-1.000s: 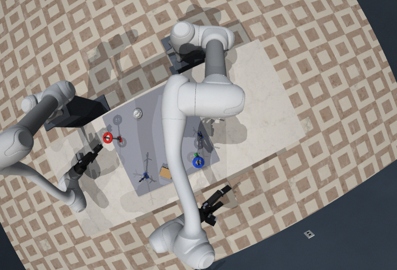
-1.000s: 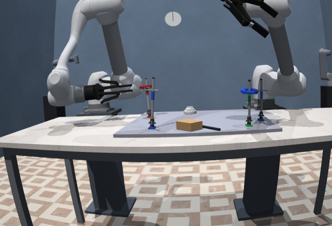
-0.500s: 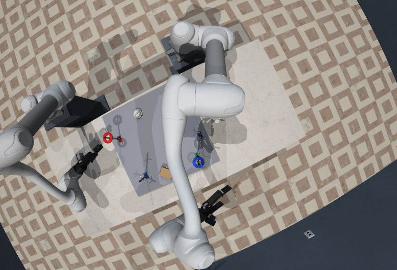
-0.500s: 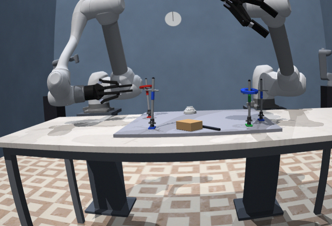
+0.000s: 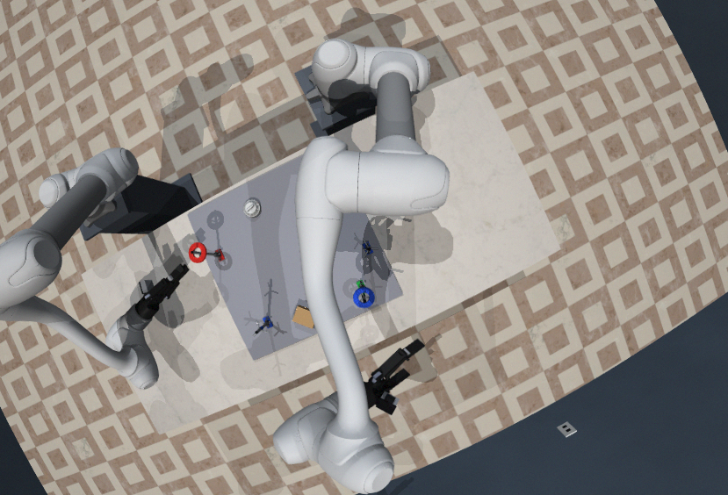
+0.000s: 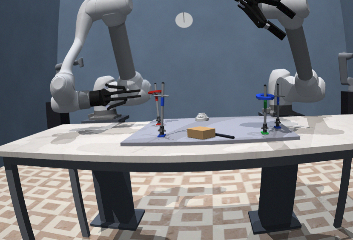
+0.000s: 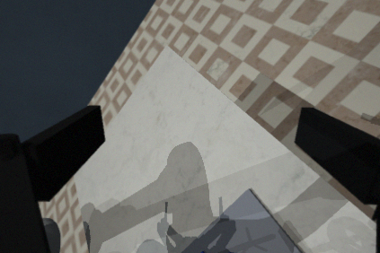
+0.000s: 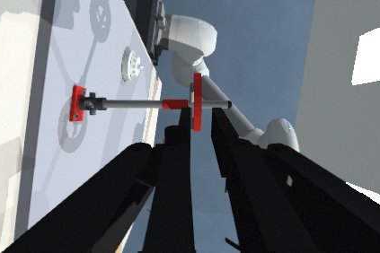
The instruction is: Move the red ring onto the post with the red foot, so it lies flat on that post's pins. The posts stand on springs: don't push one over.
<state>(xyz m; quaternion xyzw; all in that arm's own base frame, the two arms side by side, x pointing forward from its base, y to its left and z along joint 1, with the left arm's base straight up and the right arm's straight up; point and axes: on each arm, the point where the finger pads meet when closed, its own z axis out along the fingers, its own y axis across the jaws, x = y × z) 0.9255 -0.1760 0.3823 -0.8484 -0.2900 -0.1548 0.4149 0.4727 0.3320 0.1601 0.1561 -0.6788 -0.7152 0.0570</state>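
The red ring [image 5: 190, 254] [image 6: 150, 92] [image 8: 198, 90] is around the upper part of the post with the red foot [image 6: 157, 110] [image 8: 131, 104] and looks flat against its pins. The post stands, leaning slightly left in the exterior view. The right gripper [image 5: 184, 269] [image 6: 140, 93] [image 8: 201, 117] is slightly open, with a narrow gap between its fingers. Its tips are just short of the ring and hold nothing. The left gripper [image 5: 411, 360] [image 6: 286, 24] [image 7: 202, 121] is wide open and empty, high above the table's opposite end, away from the ring.
Blue-footed posts [image 6: 162, 115] [image 6: 277, 113] stand near the board's two ends. A blue ring [image 5: 356, 298] [image 6: 259, 96] is on the green-footed post [image 6: 265, 113]. An orange block [image 5: 302, 316] [image 6: 201, 132], a black rod [image 6: 225, 135] and a white round object [image 5: 251, 207] [image 6: 202, 117] [image 8: 131, 65] lie between.
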